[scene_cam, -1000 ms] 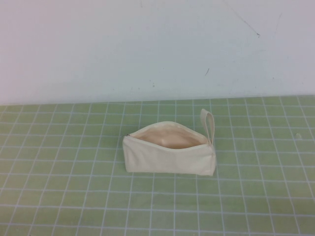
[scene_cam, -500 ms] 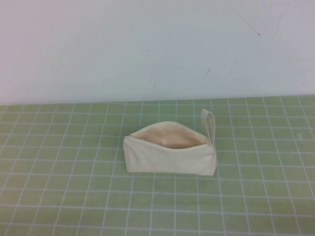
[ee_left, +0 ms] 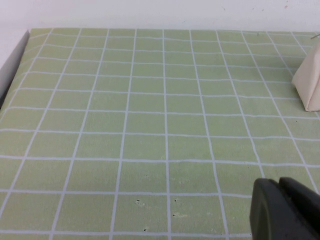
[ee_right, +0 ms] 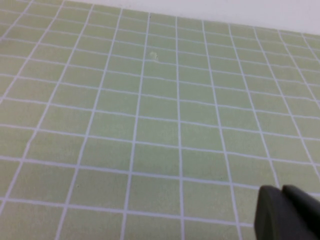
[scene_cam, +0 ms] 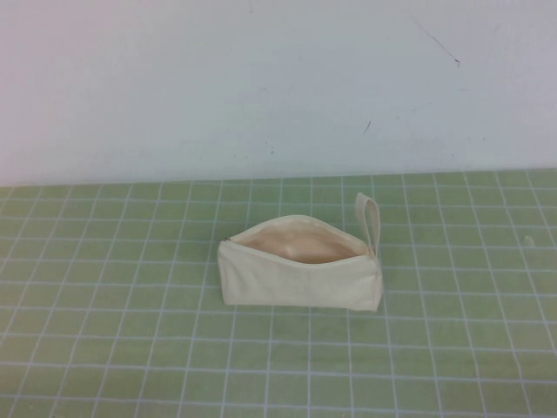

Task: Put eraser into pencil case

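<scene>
Right, we've got the pencil case (scene_cam: 300, 266) sitting mid-desk (scene_cam: 104, 348) in the high view, mouth unzipped and facing up, peach lining showing, loop strap (scene_cam: 369, 222) at its 1 o'clock end. No eraser visible in any view; it may already be inside the case, or off-frame, we can't tell.

Neither arm shows in the high view. The left pincer (ee_left: 282, 210) shows only as a dark tip over bare grid, with the case corner (ee_left: 309, 82) off toward 2 o'clock and well apart; the tips look pressed together, nothing between them. The right pincer (ee_right: 285, 212) is the same: tips together, empty, over bare desk.

Step in hand, we reckon: locate the eraser before committing an arm. Once it's held, we'd come in from above over the wide middle of the mouth, clear of the strap end, and let go low so it can't bounce off the rim.
</scene>
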### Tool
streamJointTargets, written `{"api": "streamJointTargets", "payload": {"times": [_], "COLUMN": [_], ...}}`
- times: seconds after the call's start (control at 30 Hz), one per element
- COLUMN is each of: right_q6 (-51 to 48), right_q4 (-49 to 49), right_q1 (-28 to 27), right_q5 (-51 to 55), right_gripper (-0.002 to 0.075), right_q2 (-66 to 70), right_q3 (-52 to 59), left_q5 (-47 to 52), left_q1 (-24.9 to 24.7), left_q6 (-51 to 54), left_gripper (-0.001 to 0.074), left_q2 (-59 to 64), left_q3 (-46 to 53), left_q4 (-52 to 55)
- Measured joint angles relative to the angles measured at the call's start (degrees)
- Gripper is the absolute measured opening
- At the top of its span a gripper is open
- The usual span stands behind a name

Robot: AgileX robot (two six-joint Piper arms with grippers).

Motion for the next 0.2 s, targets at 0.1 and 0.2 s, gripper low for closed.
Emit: {"api": "streamJointTargets", "payload": {"times": [0.1,0.2], "right_q6": [0.26,0.28], "right_q4": [-0.13,-0.13], "right_q1": [0.0,0.56], "right_q5": [0.14,0.22], "right_gripper": [-0.0001,-0.0001], "right_q2": [0.0,0.0], "right_q3": [0.0,0.0], "left_q5": [0.0,0.0], "left_q1": [0.0,0.0], "left_q6": [0.0,0.0], "left_gripper": [-0.0001,-0.0001], "left_q2": [0.0,0.0], "left_q3": [0.0,0.0], "left_q4": [0.0,0.0]}}
